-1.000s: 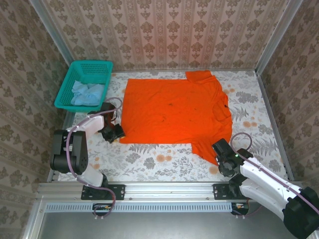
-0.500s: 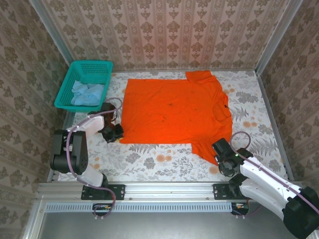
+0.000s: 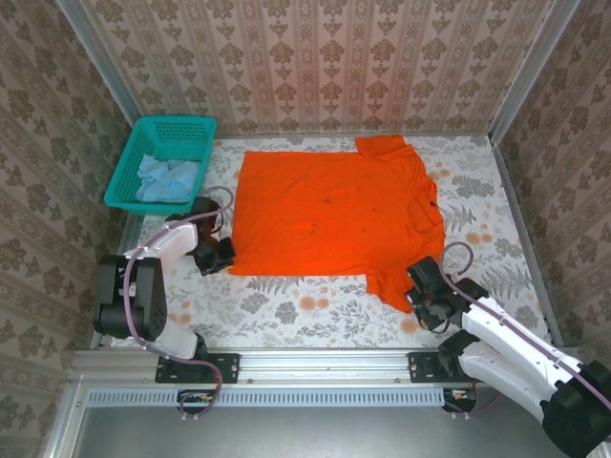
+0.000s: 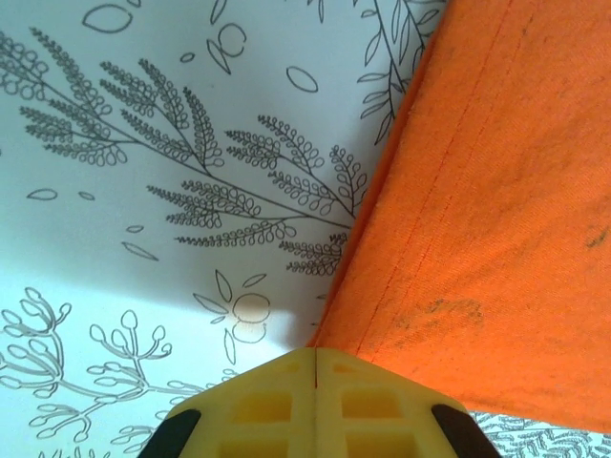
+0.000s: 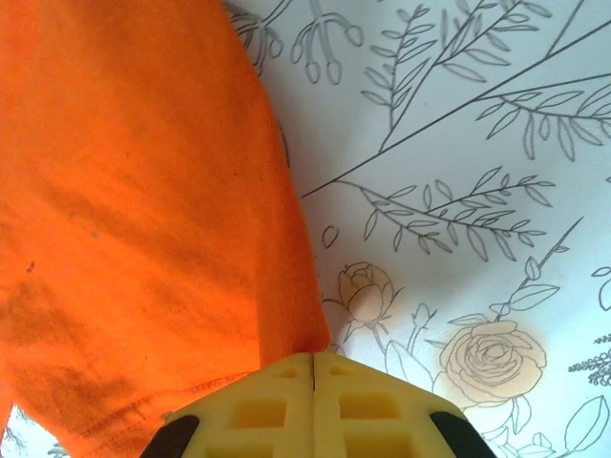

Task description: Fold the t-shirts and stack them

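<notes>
Pinching the orange t-shirt (image 3: 334, 210), left pincer (image 4: 315, 353) and right pincer (image 5: 313, 360) sit closed.

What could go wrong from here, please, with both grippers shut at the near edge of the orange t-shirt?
The left gripper pinches only the very corner of the orange t-shirt, so the hem could slip out on lifting.
The right gripper holds the near sleeve's edge, not the body, so the fold may come out skewed.
The teal basket stands near the left gripper; a wide swing might knock it.
</notes>
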